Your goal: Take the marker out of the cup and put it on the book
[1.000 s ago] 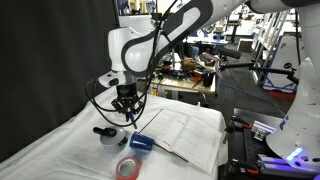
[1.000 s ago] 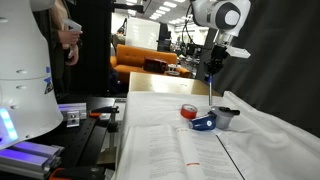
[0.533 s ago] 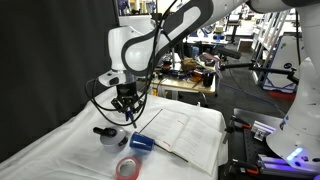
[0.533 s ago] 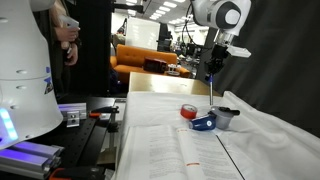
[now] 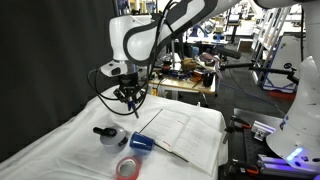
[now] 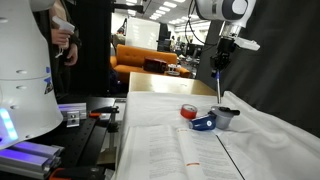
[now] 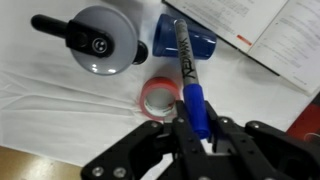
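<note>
You're holding the marker [image 7: 187, 65] in the gripper [image 7: 196, 138], the jaws clamped on its blue upper end. It's hanging tip-down in the air. In an exterior view the marker's tip is hovering above the blue cup [image 5: 141, 142], well clear of its rim. The cup is lying on its side on the white cloth [image 5: 70, 135]. It's sitting just beside the near edge of the open book [image 5: 190, 128], and the white pages are lying flat. The grey round pot [image 7: 100, 45] with the black piece on top is resting next to the cup. The pink-red tape ring [image 7: 158, 98] is lying near both. From the wrist view, the marker is running straight across the cup towards the book's corner.
</note>
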